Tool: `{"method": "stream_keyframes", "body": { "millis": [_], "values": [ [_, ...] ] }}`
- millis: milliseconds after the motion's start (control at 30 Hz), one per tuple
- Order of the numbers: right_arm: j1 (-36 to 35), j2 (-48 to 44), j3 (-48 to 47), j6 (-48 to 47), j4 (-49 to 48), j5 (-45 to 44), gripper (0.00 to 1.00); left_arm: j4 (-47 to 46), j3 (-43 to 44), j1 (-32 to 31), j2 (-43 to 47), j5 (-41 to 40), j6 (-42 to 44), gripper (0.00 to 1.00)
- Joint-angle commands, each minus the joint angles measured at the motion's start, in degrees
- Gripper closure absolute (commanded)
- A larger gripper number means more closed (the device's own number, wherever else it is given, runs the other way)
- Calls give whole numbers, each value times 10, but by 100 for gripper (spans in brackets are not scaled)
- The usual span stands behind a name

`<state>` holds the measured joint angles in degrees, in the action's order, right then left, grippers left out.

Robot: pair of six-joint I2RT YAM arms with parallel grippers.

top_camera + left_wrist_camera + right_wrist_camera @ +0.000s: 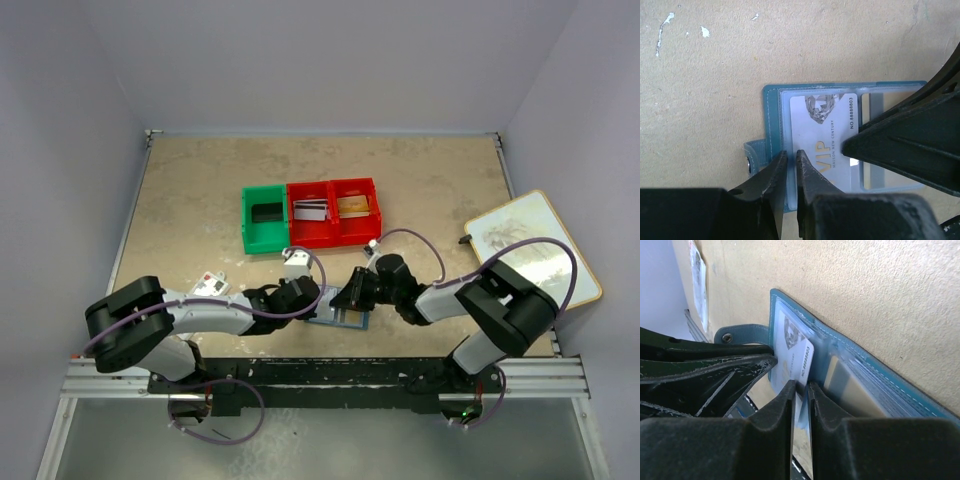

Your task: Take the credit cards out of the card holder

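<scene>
The blue card holder [347, 321] lies open on the table near the front edge. A silver-grey VIP credit card [822, 125] sits in its clear inner slot. My left gripper [790, 156] is shut on the holder's left edge [771, 115], by the clasp tab. My right gripper [801, 387] is shut on the long edge of the silver-grey card [792, 350]; one of its fingers [900, 145] lies over the card. A gold card [852, 387] shows in the holder's other half [880, 372]. In the top view both grippers, left [312, 300] and right [350, 298], meet over the holder.
A green bin [263, 218] and two red bins [310, 212] [355, 208] stand behind; the red ones hold cards. A white packet with red marks [210, 285] lies just behind the left arm. A framed board [530, 245] lies at the right edge.
</scene>
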<state>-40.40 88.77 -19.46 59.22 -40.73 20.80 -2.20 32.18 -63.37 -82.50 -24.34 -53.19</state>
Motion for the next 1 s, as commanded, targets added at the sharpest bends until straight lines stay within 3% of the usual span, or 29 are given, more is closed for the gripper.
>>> {"method": "stream_keyframes", "body": {
  "millis": [0, 267, 433, 667, 967],
  "values": [
    [-1, 12, 11, 8, -40, 6, 85, 32, 4, 1, -17, 3, -11, 90],
    [0, -29, 5, -6, 25, 3, 83, 48, 5, 1, -15, -12, -13, 91],
    [1, -43, 17, 3, -9, 15, 97, 42, 6, 1, -17, -2, -6, 92],
    [2, -83, 22, 2, 42, -4, 98, 50, 3, 1, -18, -12, -15, 92],
    [6, -84, 39, 7, 40, -3, 98, 38, -2, 0, -10, -2, -8, 93]
  ]
}}
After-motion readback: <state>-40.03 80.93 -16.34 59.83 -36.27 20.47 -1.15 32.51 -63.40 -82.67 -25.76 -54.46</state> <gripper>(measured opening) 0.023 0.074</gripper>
